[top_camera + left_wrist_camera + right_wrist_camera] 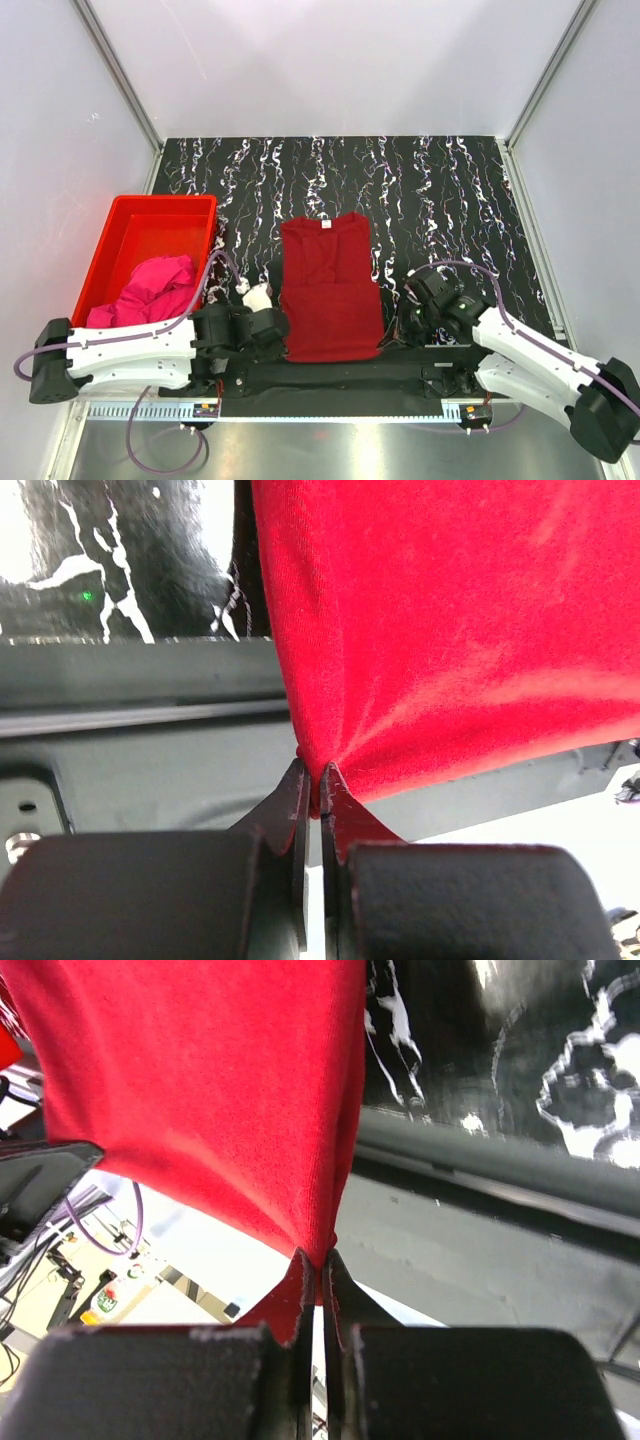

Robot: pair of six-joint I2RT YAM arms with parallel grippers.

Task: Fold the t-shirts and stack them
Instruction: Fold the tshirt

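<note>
While both hem corners are pinched, the fold is barely started

Left gripper (pixel 312 772) is clenched on the near-left hem corner of the crimson t-shirt (pixel 330 290). Right gripper (pixel 312 1256) is clenched on the near-right corner. The shirt lies flat at the middle of the table's (pixel 450 190) near edge, neck label toward the far edge. No sleeves stick out, so the side folds look done; the lengthwise fold is not made. Pink t-shirt (pixel 150 290) sits crumpled in the red bin (pixel 108 225) by the left edge; nothing is stacked. Its lower part is hidden behind the left arm.
</note>
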